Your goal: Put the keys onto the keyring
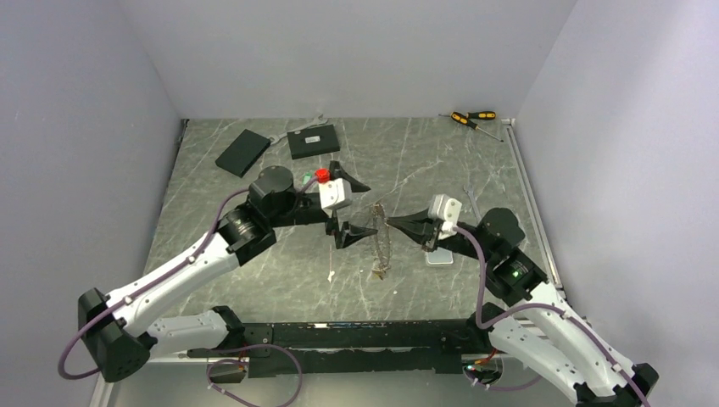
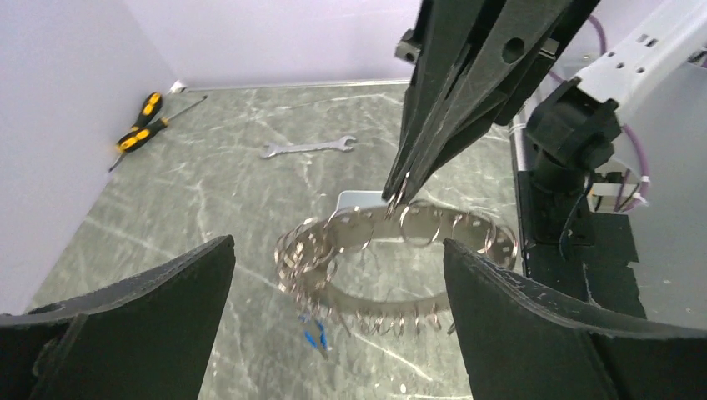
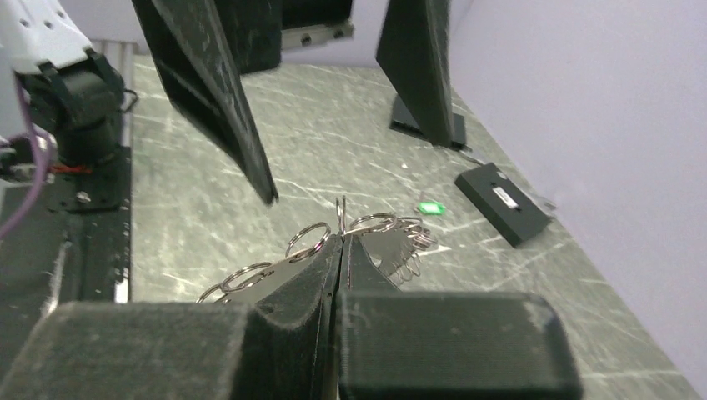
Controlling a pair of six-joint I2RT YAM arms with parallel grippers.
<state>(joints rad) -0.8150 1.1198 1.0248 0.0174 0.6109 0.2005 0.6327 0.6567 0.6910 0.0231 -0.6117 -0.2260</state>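
Pinches keyring (image 2: pixel 417 225) rim in closed right tool (image 3: pixel 340 243), ring on edge, long axis near-to-far. Spreads empty left tool (image 1: pixel 373 210) wide.

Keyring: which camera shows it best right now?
Left wrist view: the keyring shows almost whole, its rim of small rings clear, with the right hand pinching its far edge. Top external shows it edge-on, a thin strip between the arms. Right wrist shows only part of the rim, past that shut hand.
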